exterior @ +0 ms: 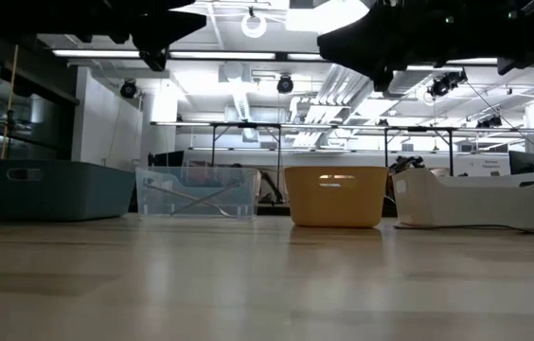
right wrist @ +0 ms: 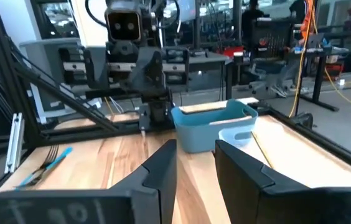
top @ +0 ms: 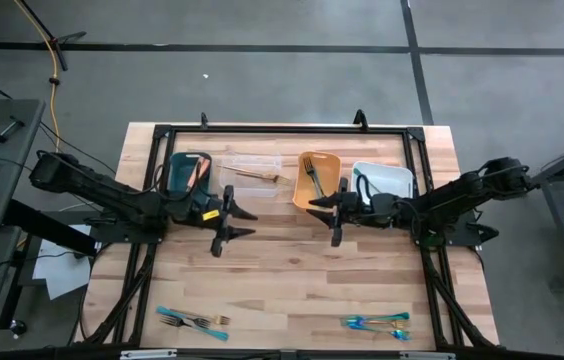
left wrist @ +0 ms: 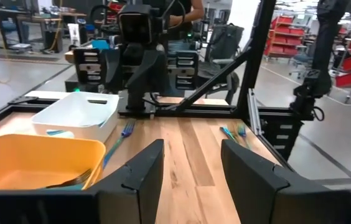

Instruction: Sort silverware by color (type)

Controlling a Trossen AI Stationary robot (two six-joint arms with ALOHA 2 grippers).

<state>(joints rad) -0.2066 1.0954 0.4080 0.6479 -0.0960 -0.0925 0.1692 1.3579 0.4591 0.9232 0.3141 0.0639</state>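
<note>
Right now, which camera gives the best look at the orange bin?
The high view: it looks down into the orange bin, showing dark silverware inside. The low view shows only its side wall, the left wrist view part of the bin and its inside, the right wrist view nothing.

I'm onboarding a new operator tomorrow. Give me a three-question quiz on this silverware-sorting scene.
1. True or false: the left gripper holds a fork.
2. How many bins stand along the table's far edge?
3. Which bin holds a dark fork? A) orange bin B) white bin C) teal bin

Key: 1. False; both it and the right gripper hover open and empty. 2. Four, counting the clear bin. 3. A.
</note>
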